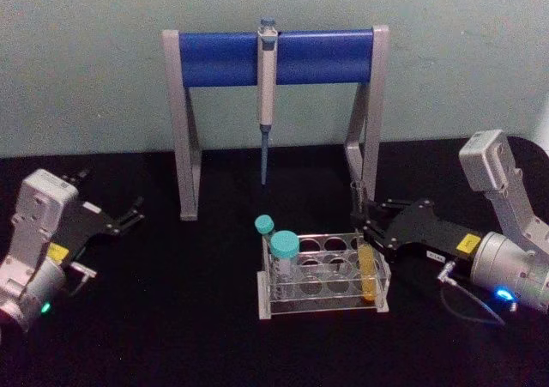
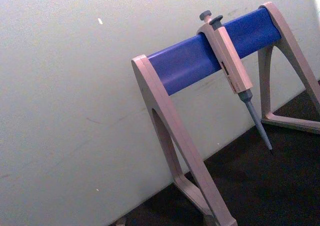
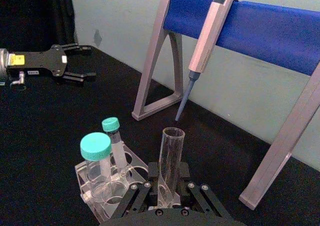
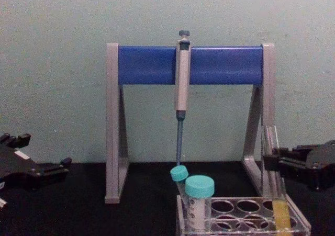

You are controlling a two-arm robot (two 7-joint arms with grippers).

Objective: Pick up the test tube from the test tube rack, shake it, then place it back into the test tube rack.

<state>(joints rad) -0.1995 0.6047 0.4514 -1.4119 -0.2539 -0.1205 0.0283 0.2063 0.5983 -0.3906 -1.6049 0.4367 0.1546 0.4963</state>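
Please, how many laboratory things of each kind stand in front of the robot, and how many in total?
test tube with yellow liquid, in the right gripper: 1
teal-capped tubes: 2
test tube rack: 1
pipette: 1
pipette stand: 1
Total: 6

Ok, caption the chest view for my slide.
Right gripper clamps the long clear glass test tube seated in the low clear plastic rack; left gripper parked far left.

The right gripper (image 3: 168, 182) clamps the upright test tube (image 3: 171, 151) in the test tube rack (image 3: 85, 175) holding two teal-capped tubes (image 3: 96, 147), while the left gripper (image 3: 89, 62) sits well apart, its jaws spread.
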